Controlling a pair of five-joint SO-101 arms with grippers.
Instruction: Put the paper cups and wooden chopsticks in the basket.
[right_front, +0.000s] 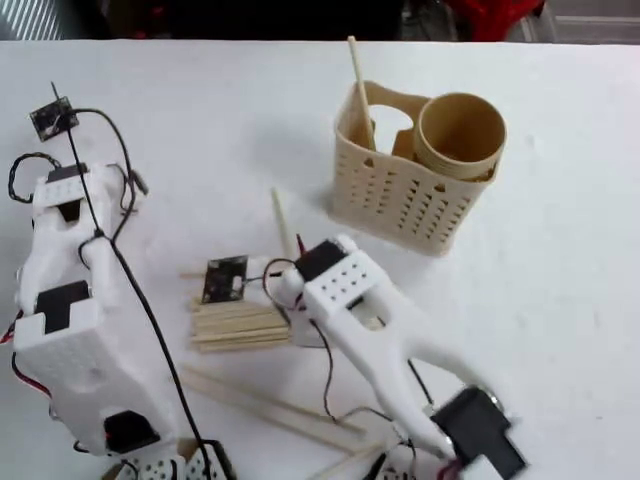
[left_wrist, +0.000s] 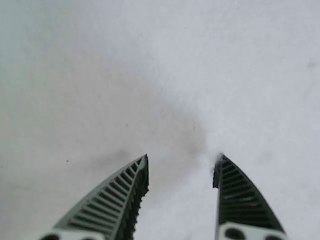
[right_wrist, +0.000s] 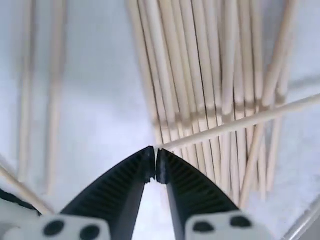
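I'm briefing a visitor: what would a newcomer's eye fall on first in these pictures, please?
The basket stands just right of centre on the table, with a paper cup and one standing chopstick in it. Near the middle, the right tool pinches a single chopstick above a pile of chopsticks; the left tool is open over bare table.

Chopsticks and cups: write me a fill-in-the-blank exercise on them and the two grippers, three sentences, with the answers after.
1. The right gripper has its fingers ____ on a single chopstick.
2. The left gripper has its fingers ____ above the bare table.
3. The paper cups stand ____ the basket.
Missing words: shut; open; inside.
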